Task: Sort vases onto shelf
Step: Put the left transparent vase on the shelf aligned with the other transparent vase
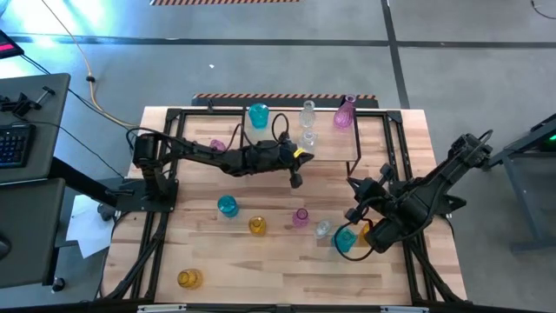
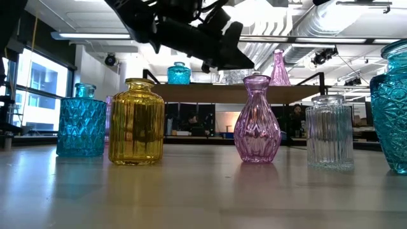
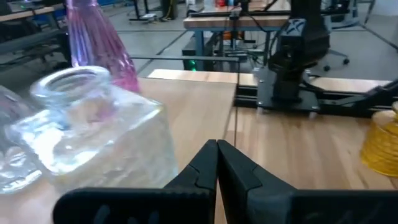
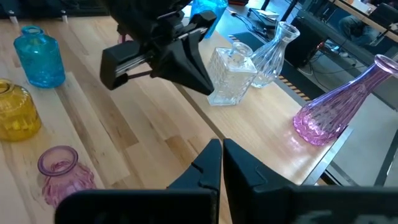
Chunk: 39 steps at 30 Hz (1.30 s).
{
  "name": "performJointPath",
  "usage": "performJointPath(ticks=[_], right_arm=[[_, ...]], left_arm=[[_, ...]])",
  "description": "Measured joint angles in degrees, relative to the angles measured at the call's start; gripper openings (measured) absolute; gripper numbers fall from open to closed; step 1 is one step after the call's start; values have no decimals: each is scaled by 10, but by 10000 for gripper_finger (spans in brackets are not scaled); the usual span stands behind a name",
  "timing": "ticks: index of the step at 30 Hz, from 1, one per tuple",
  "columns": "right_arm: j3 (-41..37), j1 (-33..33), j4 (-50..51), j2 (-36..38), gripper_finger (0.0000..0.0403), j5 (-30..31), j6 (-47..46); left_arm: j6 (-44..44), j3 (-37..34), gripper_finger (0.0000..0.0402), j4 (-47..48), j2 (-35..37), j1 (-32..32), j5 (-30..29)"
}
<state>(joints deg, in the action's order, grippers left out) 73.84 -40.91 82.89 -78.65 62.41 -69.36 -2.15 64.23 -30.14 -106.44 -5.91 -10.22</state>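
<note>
The shelf (image 1: 347,139) stands at the table's far side. On its board rest, on their bases, a teal vase (image 1: 258,114), a pink vase (image 1: 345,113), a fluted clear vase (image 4: 273,53) and a square clear bottle (image 4: 230,74). My left gripper (image 3: 216,144) is shut and hovers over the shelf's near edge, right beside the square clear bottle (image 3: 93,124). My right gripper (image 4: 221,144) is shut and empty above the table's near right part. Loose vases stand on the table: teal (image 1: 228,206), yellow (image 1: 257,226), pink (image 1: 301,217), clear (image 1: 322,229), teal (image 1: 346,241), yellow (image 1: 189,278), and another yellow one near the front left. My left gripper's shut fingertips (image 4: 205,87) stand level right next to the lower side of the square clear bottle (image 4: 216,93), coming from the table's left. I cannot tell whether they touch it. The bottle stands upright on the shelf board.
A small pink vase (image 1: 217,145) sits under my left arm. The right arm's base (image 3: 292,56) rises at the table's right edge. Black frame rails run along the table's sides. Bare board lies near the front edge (image 1: 287,278).
</note>
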Motion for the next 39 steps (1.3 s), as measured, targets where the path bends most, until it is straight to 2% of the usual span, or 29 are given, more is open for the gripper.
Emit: performJointPath(ticks=[13, 39], right_arm=[[0, 0, -1, 0, 0, 2, 0], [0, 0, -9, 0, 0, 3, 4]], left_arm=[[8, 0, 0, -9, 0, -23, -11], [25, 0, 0, -35, 0, -25, -57]])
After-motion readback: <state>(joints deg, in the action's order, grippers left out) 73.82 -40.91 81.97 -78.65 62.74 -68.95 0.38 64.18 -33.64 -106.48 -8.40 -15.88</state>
